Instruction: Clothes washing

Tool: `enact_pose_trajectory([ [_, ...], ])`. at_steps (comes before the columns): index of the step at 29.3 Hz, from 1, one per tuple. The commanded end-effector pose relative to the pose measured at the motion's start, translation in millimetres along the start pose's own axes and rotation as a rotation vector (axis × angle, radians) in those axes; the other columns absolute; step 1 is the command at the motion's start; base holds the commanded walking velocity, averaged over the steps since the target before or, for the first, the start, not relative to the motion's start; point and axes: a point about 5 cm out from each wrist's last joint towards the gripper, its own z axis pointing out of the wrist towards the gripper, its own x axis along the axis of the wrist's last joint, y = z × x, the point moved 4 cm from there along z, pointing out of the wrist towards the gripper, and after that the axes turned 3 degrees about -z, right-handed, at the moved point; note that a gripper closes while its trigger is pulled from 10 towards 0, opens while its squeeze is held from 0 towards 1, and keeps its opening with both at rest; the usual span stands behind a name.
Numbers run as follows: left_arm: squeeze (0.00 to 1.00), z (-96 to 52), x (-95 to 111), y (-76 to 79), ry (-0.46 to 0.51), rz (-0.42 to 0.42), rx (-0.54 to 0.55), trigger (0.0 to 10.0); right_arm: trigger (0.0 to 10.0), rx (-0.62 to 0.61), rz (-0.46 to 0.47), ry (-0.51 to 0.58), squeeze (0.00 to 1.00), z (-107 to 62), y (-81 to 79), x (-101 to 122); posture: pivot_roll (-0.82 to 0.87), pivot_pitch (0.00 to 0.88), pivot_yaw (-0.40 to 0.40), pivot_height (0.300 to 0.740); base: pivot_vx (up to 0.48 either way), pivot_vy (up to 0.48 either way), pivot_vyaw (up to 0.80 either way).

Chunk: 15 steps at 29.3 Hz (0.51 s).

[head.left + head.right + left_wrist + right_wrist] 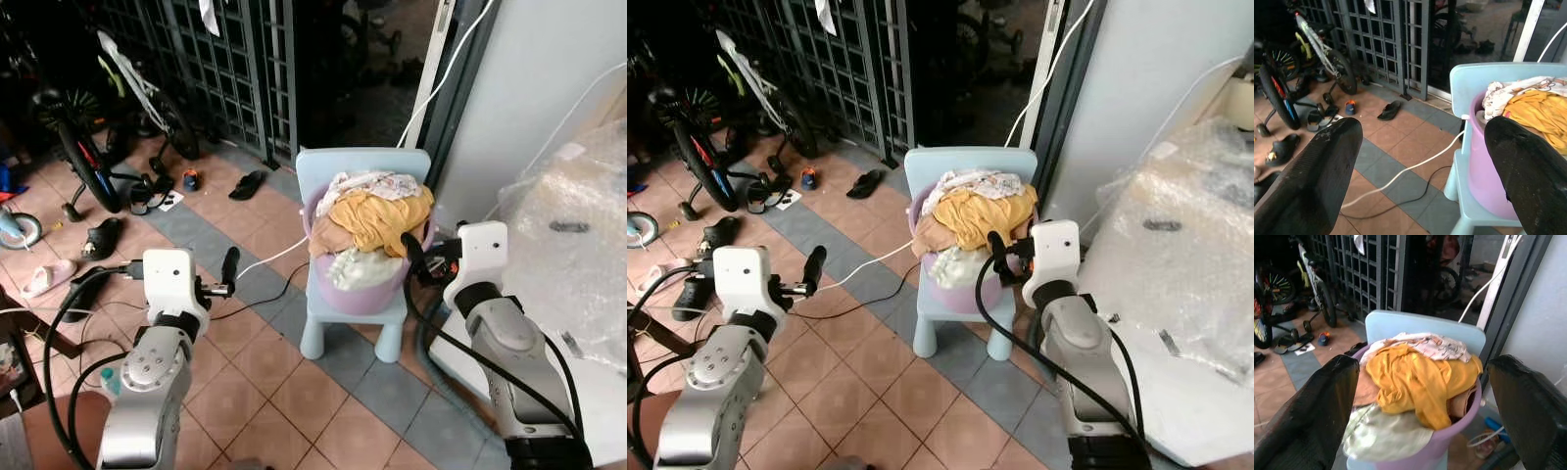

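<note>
Lilac plastic is what you are facing: a basin (377, 294) heaped with laundry is sitting on a pale blue child's chair (328, 323), and you are standing just in front of it, so you are judging this as the approach-and-grasp step of the washing, with nothing lifted yet. Your right gripper (1425, 396) is hovering near the basin's right rim with its fingers spread wide and holding nothing, the yellow garment (1415, 377) lying directly between them in the wrist view. Your left gripper (1425, 161) is likewise standing open and empty, out to the left of the chair and well apart from the basin over the tiled floor (284, 392). The next move is probably calling for you to bring the left arm rightward to the basin's left rim, or to drive the right fingers down into the yellow cloth on top. A white cable (269, 257) is trailing across the floor to the chair, so you are needing to mind it as you step. You are not seeing any washing machine clearly; the bubble-wrapped bulk (568, 245) on the right is hiding whatever it covers. The basin's lower contents are buried under the pile, and the space beyond the dark gate (235, 59) at the far side is too dim to read.
</note>
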Motion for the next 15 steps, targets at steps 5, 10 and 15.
enact_pose_trajectory([
  [5, 0.00, 1.7, 2.3, 5.5, 0.009, -0.015, -0.019, 10.0, 10.0, -0.001, -0.036, 0.016, 0.00, 0.6, 1.9, 3.5, -0.05, 0.000, 0.024, 0.740, 0.465, 0.000, 0.33],
  [10, 0.00, 1.4, 1.5, 5.7, 0.006, -0.019, -0.019, 10.0, 10.0, 0.004, -0.037, 0.015, 0.00, 0.6, 1.5, 3.3, -0.05, 0.000, 0.024, 0.740, 0.461, 0.000, 0.00],
  [15, 0.00, 1.8, 0.3, 5.4, 0.000, -0.022, -0.017, 10.0, 10.0, 0.014, -0.046, 0.009, 0.00, 1.1, -0.6, 1.5, -0.05, 0.000, 0.024, 0.740, 0.446, 0.000, 0.00],
])
